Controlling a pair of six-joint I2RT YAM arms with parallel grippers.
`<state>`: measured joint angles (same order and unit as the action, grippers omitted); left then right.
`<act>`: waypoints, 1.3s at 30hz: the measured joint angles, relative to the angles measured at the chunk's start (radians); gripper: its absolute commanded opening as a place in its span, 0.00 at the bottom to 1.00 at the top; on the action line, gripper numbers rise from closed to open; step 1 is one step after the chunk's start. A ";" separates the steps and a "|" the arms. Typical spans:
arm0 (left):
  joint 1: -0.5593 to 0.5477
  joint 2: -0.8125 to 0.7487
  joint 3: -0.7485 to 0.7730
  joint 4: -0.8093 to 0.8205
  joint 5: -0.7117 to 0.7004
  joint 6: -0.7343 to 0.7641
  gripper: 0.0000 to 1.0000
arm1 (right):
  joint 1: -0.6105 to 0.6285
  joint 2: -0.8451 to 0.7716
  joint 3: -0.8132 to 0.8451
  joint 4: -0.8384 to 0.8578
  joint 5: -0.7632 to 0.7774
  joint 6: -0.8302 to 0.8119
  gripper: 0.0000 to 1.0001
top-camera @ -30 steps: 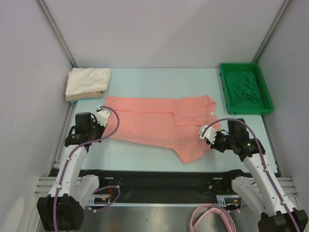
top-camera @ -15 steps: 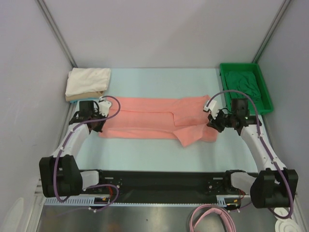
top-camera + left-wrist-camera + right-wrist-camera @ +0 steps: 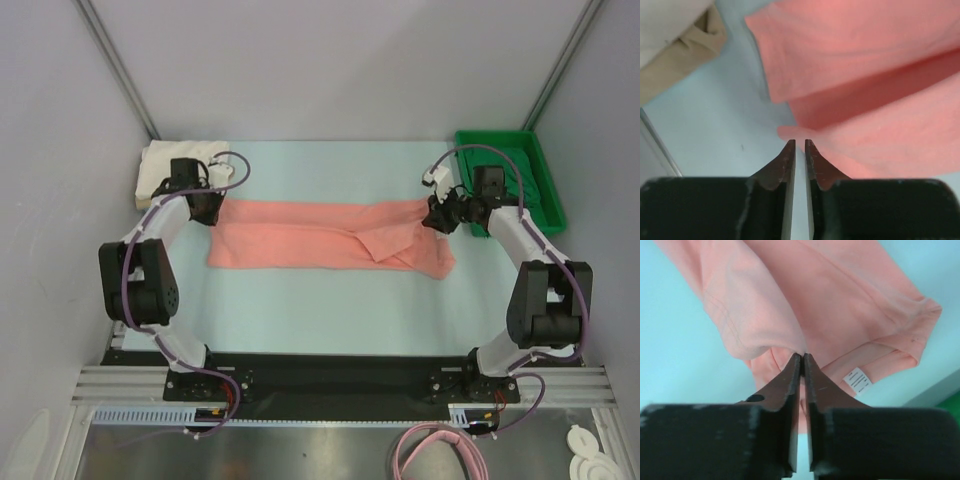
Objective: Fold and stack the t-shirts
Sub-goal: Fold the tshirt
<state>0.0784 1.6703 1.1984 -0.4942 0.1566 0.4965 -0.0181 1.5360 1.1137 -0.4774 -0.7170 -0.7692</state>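
The salmon-pink t-shirt point(image 3: 320, 240) lies as a long folded band across the table's middle. My left gripper point(image 3: 207, 207) is at its far left corner. In the left wrist view the gripper point(image 3: 800, 142) has only a thin gap, its tips on the cloth's edge point(image 3: 785, 131). My right gripper point(image 3: 437, 217) is at the shirt's far right end. In the right wrist view it point(image 3: 803, 356) is shut on a fold of the shirt, beside the white neck label point(image 3: 858, 380). A white shirt point(image 3: 160, 165) lies on a tan shirt point(image 3: 146, 203) at the far left.
A bright green tray point(image 3: 500, 137) at the far right holds a crumpled dark green shirt point(image 3: 510, 180), close behind my right arm. The white and tan stack shows in the left wrist view point(image 3: 685, 55). Grey walls stand on three sides.
Both grippers have moved from the near side to the far side, carrying the shirt's near edge over. The shirt is now a narrower band.
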 measured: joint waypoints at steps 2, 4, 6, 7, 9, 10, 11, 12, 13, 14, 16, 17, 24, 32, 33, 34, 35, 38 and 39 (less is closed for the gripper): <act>0.000 0.056 0.066 0.004 0.005 -0.003 0.36 | -0.001 0.035 0.021 0.015 0.000 0.021 0.19; 0.002 0.069 0.078 0.030 0.003 -0.018 0.49 | -0.003 0.037 0.019 0.028 0.000 0.043 0.37; 0.003 0.053 0.061 0.063 0.003 -0.035 0.52 | -0.005 0.009 -0.011 0.069 0.002 0.065 0.51; 0.003 0.034 0.043 0.083 0.004 -0.044 0.53 | -0.005 -0.012 -0.029 0.078 0.002 0.072 0.54; 0.003 -0.023 -0.010 0.111 0.008 -0.054 0.56 | -0.006 -0.081 -0.074 0.093 0.003 0.083 0.58; 0.003 -0.058 -0.037 0.118 0.015 -0.059 0.56 | -0.006 -0.109 -0.087 0.094 0.002 0.086 0.59; 0.003 -0.088 -0.060 0.126 0.024 -0.063 0.56 | -0.006 -0.142 -0.097 0.093 0.000 0.086 0.59; 0.003 -0.111 -0.078 0.126 0.032 -0.069 0.56 | -0.005 -0.167 -0.100 0.093 -0.003 0.085 0.58; 0.003 -0.137 -0.097 0.126 0.043 -0.072 0.56 | -0.005 -0.184 -0.100 0.094 -0.008 0.084 0.58; 0.003 -0.154 -0.112 0.125 0.057 -0.077 0.55 | -0.002 -0.190 -0.100 0.095 -0.009 0.082 0.57; 0.003 -0.166 -0.134 0.119 0.080 -0.081 0.52 | 0.008 -0.177 -0.098 0.094 -0.010 0.072 0.55; 0.003 -0.165 -0.143 0.117 0.086 -0.082 0.52 | 0.016 -0.155 -0.098 0.093 -0.006 0.067 0.55; 0.003 -0.081 -0.203 0.088 0.092 -0.098 0.47 | 0.118 0.043 -0.081 0.055 0.028 0.035 0.52; 0.003 -0.022 -0.227 0.107 0.093 -0.114 0.46 | 0.225 0.102 -0.036 0.058 0.112 0.037 0.51; 0.003 -0.021 -0.228 0.110 0.093 -0.114 0.45 | 0.233 0.102 -0.036 0.061 0.130 0.036 0.49; 0.003 -0.021 -0.231 0.113 0.094 -0.114 0.45 | 0.240 0.103 -0.036 0.061 0.145 0.036 0.47; 0.003 -0.021 -0.233 0.115 0.094 -0.114 0.45 | 0.246 0.103 -0.036 0.061 0.162 0.035 0.46; 0.003 -0.020 -0.243 0.122 0.094 -0.114 0.45 | 0.262 0.103 -0.037 0.063 0.205 0.032 0.48; 0.003 -0.020 -0.245 0.122 0.093 -0.114 0.45 | 0.265 0.101 -0.042 0.071 0.218 0.031 0.54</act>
<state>0.0818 1.6505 0.9531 -0.3721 0.2501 0.3820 0.2470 1.6367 1.0714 -0.4068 -0.4992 -0.7380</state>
